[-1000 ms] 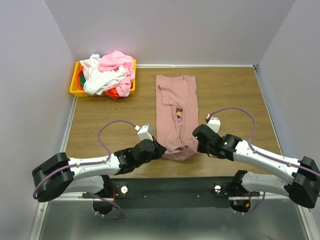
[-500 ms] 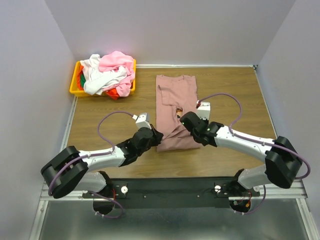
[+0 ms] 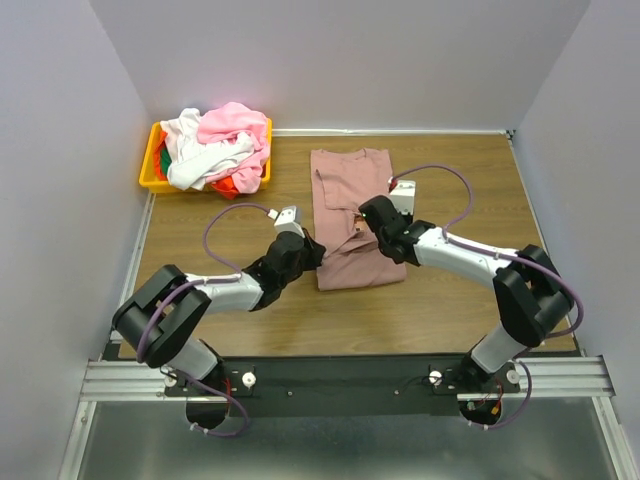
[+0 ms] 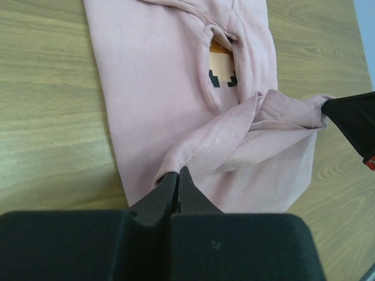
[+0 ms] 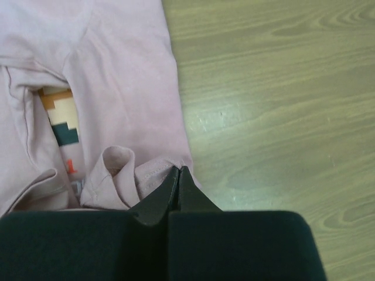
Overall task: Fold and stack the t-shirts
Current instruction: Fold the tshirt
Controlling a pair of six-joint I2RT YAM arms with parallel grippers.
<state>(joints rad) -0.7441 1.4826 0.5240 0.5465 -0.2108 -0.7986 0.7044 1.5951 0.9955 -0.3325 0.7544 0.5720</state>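
A dusty mauve-pink t-shirt [image 3: 345, 190] lies lengthwise on the wooden table, sleeves folded in, a pixel-art print showing in a gap [image 4: 221, 69]. Its near hem is lifted and carried toward the collar. My left gripper [image 3: 312, 251] is shut on the hem's left corner [image 4: 176, 171]. My right gripper [image 3: 366, 212] is shut on the hem's right corner [image 5: 178, 170]. The shirt also fills about the left half of the right wrist view [image 5: 105, 88]. Other t-shirts, light pink [image 3: 232, 125], white [image 3: 200, 160], red-orange and green, are piled in a bin at the back left.
A yellow plastic bin [image 3: 154, 178] holds the shirt pile at the table's back left corner. Grey walls close in on the left, back and right. Bare wood [image 3: 470, 190] lies right of the shirt. Purple cables loop above both arms.
Both grippers have moved away from the near edge toward the collar, carrying the hem with them. The shirt's lower part now folds over its middle, and the shirt looks shorter.
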